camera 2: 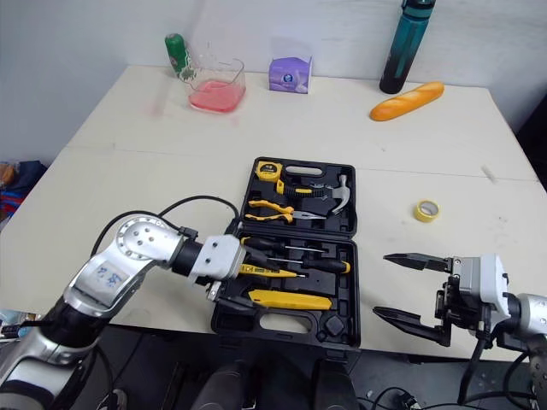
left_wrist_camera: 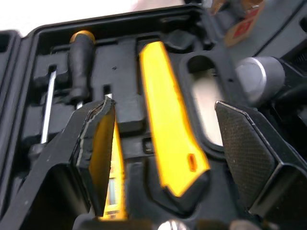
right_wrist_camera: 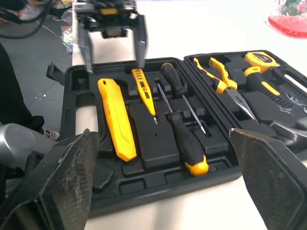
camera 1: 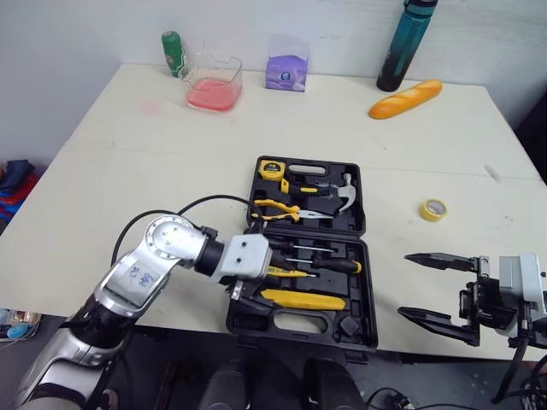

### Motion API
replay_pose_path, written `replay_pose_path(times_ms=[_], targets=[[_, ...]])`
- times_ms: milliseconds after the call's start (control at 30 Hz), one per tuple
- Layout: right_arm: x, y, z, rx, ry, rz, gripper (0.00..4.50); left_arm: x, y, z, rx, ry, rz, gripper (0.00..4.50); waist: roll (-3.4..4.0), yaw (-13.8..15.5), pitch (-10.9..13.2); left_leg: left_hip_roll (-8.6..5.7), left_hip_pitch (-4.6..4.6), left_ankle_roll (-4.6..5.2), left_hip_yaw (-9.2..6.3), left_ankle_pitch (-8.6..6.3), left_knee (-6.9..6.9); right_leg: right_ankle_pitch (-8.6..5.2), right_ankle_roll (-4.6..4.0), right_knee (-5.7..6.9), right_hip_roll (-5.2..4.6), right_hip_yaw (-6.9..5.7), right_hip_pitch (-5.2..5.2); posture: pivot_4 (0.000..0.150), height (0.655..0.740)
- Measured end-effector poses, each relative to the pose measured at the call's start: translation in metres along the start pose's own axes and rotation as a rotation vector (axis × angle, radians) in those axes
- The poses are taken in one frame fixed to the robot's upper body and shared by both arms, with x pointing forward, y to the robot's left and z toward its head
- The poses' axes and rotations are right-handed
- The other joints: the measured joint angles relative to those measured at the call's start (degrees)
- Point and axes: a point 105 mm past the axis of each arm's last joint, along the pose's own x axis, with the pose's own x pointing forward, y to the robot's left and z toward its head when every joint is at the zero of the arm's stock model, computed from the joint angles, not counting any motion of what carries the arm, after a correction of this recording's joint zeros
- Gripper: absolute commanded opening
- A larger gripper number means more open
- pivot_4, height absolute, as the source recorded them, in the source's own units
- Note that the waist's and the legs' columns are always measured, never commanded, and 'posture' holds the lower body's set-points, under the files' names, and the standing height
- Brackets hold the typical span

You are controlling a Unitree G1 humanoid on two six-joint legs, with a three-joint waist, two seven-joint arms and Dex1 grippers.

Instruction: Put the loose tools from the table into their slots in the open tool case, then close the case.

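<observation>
Hovering over the near half of the open black plastic tool case (camera 1: 367, 256), the left gripper (left_wrist_camera: 163, 108) had its fingers partly spread and gripped nothing — a long yellow utility knife (camera 1: 303, 299) lay in its slot beneath the gap. Right of the case, the right gripper (camera 1: 406, 284) was wide open and empty. A small yellow tape roll (camera 1: 433, 209) lay loose on the cream table (camera 1: 128, 154), right of the case — apart from it.

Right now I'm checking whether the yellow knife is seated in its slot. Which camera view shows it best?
The right wrist view: the yellow knife shows whole and unobstructed, lying in the tool case. The left wrist view shows it close but foreshortened; both eye views show it small.
</observation>
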Motion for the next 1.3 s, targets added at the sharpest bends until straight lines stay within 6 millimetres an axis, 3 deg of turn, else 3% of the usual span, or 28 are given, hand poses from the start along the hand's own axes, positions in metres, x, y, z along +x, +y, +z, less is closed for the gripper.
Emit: replay_pose_path(times_ms=[267,600,767,1300], targets=[[0.000,0.002,-0.005,0.008,-0.003,0.009,4.50,0.010,-0.005,-0.017,0.057,0.096,0.009,3.50,0.00,0.20,0.00,-0.03,-0.03,0.02,-0.02,0.00,0.00,0.00,0.00,-0.02,-0.03,-0.03,0.01,0.150,0.7400],[-0.001,0.002,-0.009,0.008,-0.001,0.010,4.50,0.013,0.006,-0.016,0.105,0.102,0.066,3.50,0.09,0.13,-0.05,-0.02,0.07,0.02,-0.02,0.01,0.00,0.00,0.00,-0.02,-0.04,-0.01,0.05,0.150,0.7400],[0.001,0.001,-0.007,0.010,-0.001,0.002,4.50,0.004,0.013,-0.028,0.068,0.154,0.092,3.50,0.12,0.04,-0.04,-0.01,0.05,0.01,-0.02,0.01,0.00,0.00,0.00,-0.01,-0.03,-0.03,0.02,0.150,0.7400],[0.004,-0.001,-0.003,-0.005,-0.009,0.001,4.50,0.000,0.025,-0.025,0.037,0.102,0.155,3.50,0.12,0.14,-0.04,-0.02,-0.02,0.01,-0.05,0.01,0.00,0.00,0.01,0.02,-0.04,-0.08,0.02,0.150,0.7400]])
